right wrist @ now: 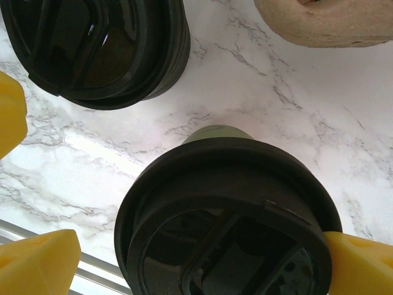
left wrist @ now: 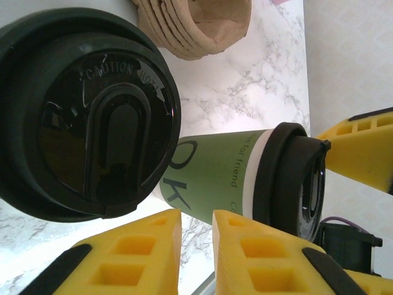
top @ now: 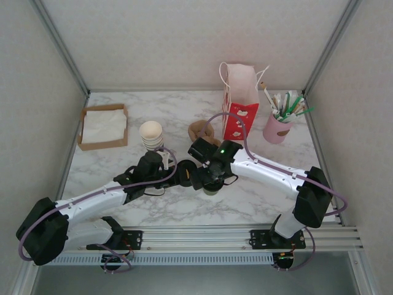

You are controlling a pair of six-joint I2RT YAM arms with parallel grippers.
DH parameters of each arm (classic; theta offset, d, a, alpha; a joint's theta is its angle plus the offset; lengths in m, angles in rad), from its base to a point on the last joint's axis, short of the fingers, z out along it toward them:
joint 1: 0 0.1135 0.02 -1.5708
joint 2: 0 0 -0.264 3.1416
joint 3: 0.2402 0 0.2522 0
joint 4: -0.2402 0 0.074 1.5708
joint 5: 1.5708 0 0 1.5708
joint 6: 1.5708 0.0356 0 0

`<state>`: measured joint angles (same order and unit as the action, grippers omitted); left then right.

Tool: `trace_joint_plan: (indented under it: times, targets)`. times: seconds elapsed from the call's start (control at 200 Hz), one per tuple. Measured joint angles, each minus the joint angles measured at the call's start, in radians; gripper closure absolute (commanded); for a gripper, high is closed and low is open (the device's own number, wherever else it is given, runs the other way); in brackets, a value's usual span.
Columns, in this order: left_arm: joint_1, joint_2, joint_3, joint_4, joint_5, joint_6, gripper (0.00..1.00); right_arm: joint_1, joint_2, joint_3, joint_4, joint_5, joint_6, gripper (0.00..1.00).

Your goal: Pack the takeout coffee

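Right end effector [right wrist: 184, 258] is sitting nearer, straddling the upright green paper cup with the black plastic lid [right wrist: 227, 221].
You're spreading its yellow jaws wide around the lid; left end effector [left wrist: 196, 246] is hanging narrow, gripping nothing.

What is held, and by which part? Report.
Nothing looks held: right fingers stand open around the coffee cup's lid; left fingers nearly shut, empty.

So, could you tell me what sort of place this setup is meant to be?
Most likely a mock café takeout counter in a walled test cell: a marble-look table with a stack of paper cups, a lidded green coffee cup, a red gift bag and a pink holder of stirrers.
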<state>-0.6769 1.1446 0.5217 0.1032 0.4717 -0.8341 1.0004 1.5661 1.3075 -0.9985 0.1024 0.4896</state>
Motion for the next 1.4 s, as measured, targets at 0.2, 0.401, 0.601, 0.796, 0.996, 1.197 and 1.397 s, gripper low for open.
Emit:
trace_joint_plan:
  times: [0.2,0.401,0.601,0.796,0.996,1.197,1.397]
  targets:
    - [0.000,0.006,0.016,0.004,0.008,0.000,0.79,0.000,0.002,-0.008,-0.007,-0.005,-0.024,0.01]
    - [0.000,0.014,0.021,0.030,0.033,-0.005,0.79,0.002,-0.002,-0.022,-0.006,-0.017,-0.076,0.01]
    - [-0.003,0.048,0.050,0.056,0.087,-0.019,0.79,0.002,-0.011,-0.039,-0.001,-0.017,-0.144,0.01]
    - [-0.005,0.067,0.078,0.090,0.136,-0.034,0.79,0.002,-0.023,-0.045,0.016,-0.024,-0.198,0.01]
    - [-0.021,0.117,0.089,0.106,0.175,-0.042,0.76,0.002,-0.025,-0.045,0.021,-0.025,-0.226,0.01]
    - [-0.046,0.166,0.092,0.109,0.190,-0.043,0.76,0.002,-0.060,-0.052,0.035,-0.028,-0.236,0.01]
    - [-0.049,0.173,0.098,0.104,0.187,-0.042,0.76,0.002,-0.101,-0.053,0.038,-0.027,-0.235,0.01]
